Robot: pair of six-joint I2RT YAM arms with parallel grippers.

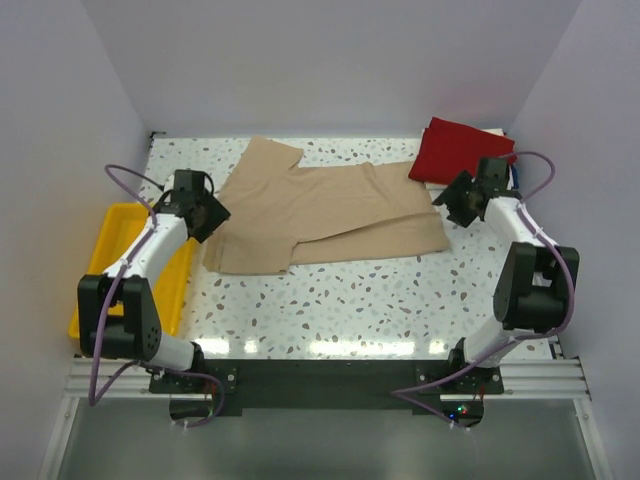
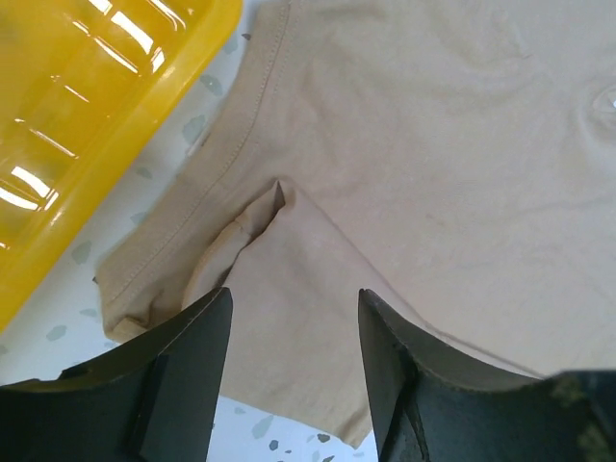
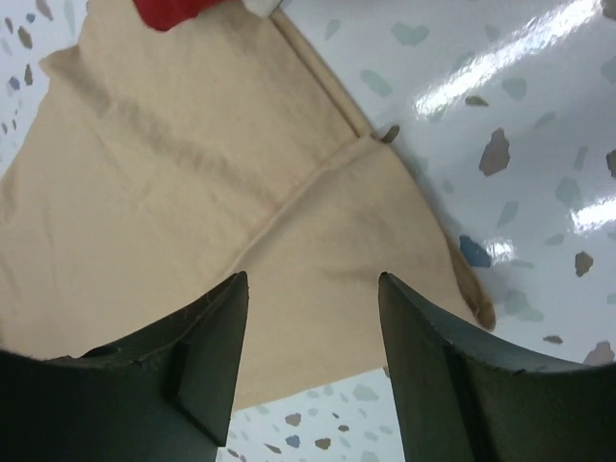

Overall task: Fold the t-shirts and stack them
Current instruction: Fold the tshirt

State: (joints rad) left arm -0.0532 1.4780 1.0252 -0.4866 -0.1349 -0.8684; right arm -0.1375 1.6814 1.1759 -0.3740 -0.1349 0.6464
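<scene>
Speckled table (image 1: 350, 300), yellow tray (image 2: 87, 106) at left — tan t-shirt (image 1: 330, 210) lies partly folded.
I see left gripper (image 2: 294, 318) and right gripper (image 3: 313, 298) part open over it.

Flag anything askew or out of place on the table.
The tan t-shirt lies crooked and half folded, its edges not lined up, with a puckered fold by the left gripper. The dark red t-shirt looks folded at the far right corner.
</scene>
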